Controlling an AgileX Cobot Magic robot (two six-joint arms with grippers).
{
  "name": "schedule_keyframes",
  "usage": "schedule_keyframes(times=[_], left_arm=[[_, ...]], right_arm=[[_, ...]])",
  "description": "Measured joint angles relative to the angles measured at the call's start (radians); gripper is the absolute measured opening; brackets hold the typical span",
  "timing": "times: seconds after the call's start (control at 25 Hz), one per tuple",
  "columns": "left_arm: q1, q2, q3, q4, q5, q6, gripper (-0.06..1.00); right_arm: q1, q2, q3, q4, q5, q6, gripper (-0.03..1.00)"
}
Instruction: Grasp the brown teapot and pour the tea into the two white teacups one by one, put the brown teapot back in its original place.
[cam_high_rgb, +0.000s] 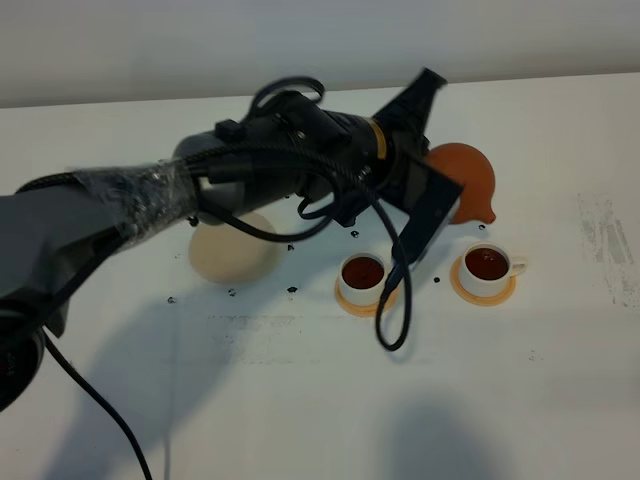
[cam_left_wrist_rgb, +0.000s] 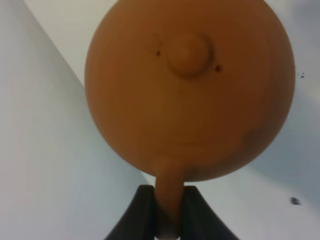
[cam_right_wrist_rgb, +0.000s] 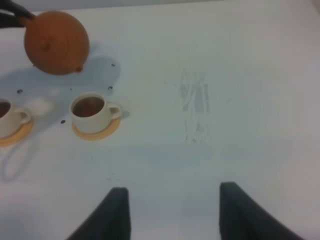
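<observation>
The brown teapot (cam_high_rgb: 468, 178) hangs in the air behind the two white teacups, tipped with its spout low over the right cup. My left gripper (cam_left_wrist_rgb: 169, 210) is shut on its loop handle; in the exterior high view the left gripper (cam_high_rgb: 447, 200) reaches across the middle. Both cups, the left teacup (cam_high_rgb: 362, 274) and the right teacup (cam_high_rgb: 487, 266), hold dark tea. The cream saucer (cam_high_rgb: 232, 250), the original place, lies bare at the left. My right gripper (cam_right_wrist_rgb: 172, 215) stands open above the table, well apart from the near teacup (cam_right_wrist_rgb: 91, 111) and the teapot (cam_right_wrist_rgb: 56, 42).
Each cup stands on an orange coaster (cam_high_rgb: 481, 293). A black cable (cam_high_rgb: 395, 300) loops down from the left arm beside the left cup. Small dark specks (cam_high_rgb: 292, 290) dot the white table, and a scuffed patch (cam_high_rgb: 605, 240) marks its right side.
</observation>
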Motion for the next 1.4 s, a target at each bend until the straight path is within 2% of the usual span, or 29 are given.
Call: schedule_keyframes(times=[0.2,0.4,0.6,0.84,1.04,1.4], left_arm=[[0.032,0.000,-0.012,-0.127,0.090,-0.141,0.11],[0.054,0.000,-0.012,-0.210,0.156,-0.371,0.11],[0.067,0.001,-0.039,-0.226,0.213,-0.622,0.11],[0.069,0.030,-0.188,-0.225,0.396,-0.856,0.11],[0.067,0.097,-0.283,-0.221,0.520,-0.954,0.11],[0.049,0.151,-0.293,-0.221,0.542,-1.006,0.11]], right_arm=[[0.000,0.000,0.000,0.000,0.000,0.000,0.42],[0.000,0.000,0.000,0.000,0.000,0.000,0.42],[0.000,0.000,0.000,0.000,0.000,0.000,0.42],[0.000,0.000,0.000,0.000,0.000,0.000,0.42],[0.000,0.000,0.000,0.000,0.000,0.000,0.42],[0.000,0.000,0.000,0.000,-0.001,0.000,0.42]])
